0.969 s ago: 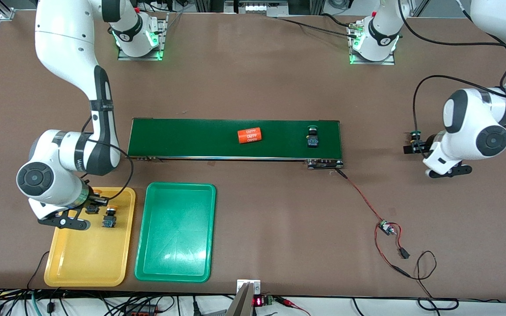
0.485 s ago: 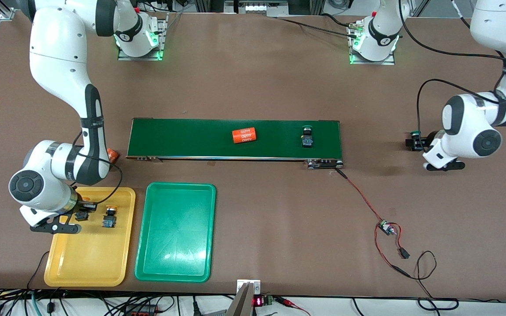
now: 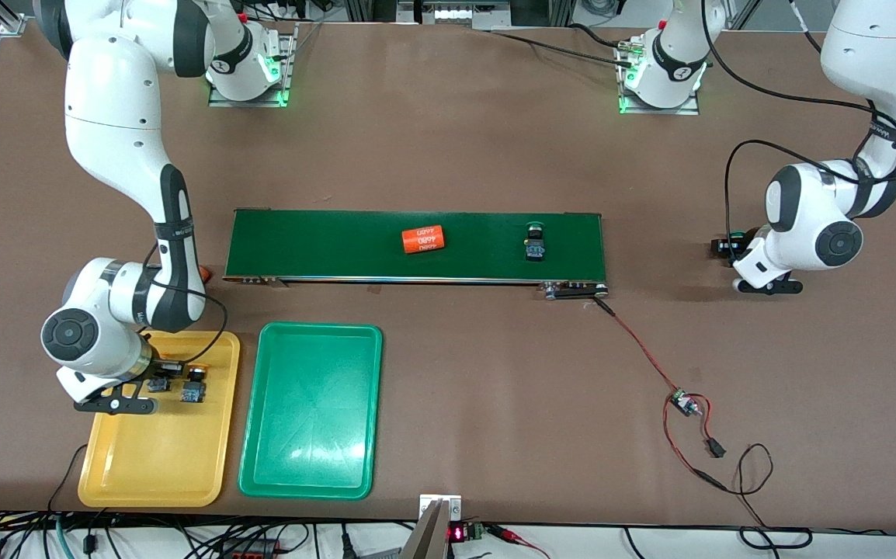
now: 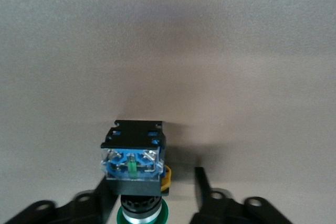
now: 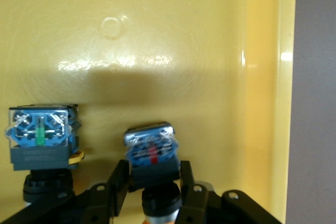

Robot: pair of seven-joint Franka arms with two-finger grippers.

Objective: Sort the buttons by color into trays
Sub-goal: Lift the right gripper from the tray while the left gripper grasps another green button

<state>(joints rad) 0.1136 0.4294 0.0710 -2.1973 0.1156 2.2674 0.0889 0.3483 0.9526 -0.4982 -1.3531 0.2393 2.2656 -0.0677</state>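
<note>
Two caps cut off | right pincer [image 5: 152,195] | left pincer [image 4: 152,192]

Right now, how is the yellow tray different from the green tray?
The yellow tray is yellow and has two buttons in it, with the right gripper over them. The green tray is green and holds no buttons. The yellow tray sits nearer the right arm's end. Both are shallow rectangles with rounded corners, side by side.

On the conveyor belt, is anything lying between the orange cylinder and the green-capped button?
No. In the front view the belt is bare between the orange cylinder and the green-capped button.
</note>
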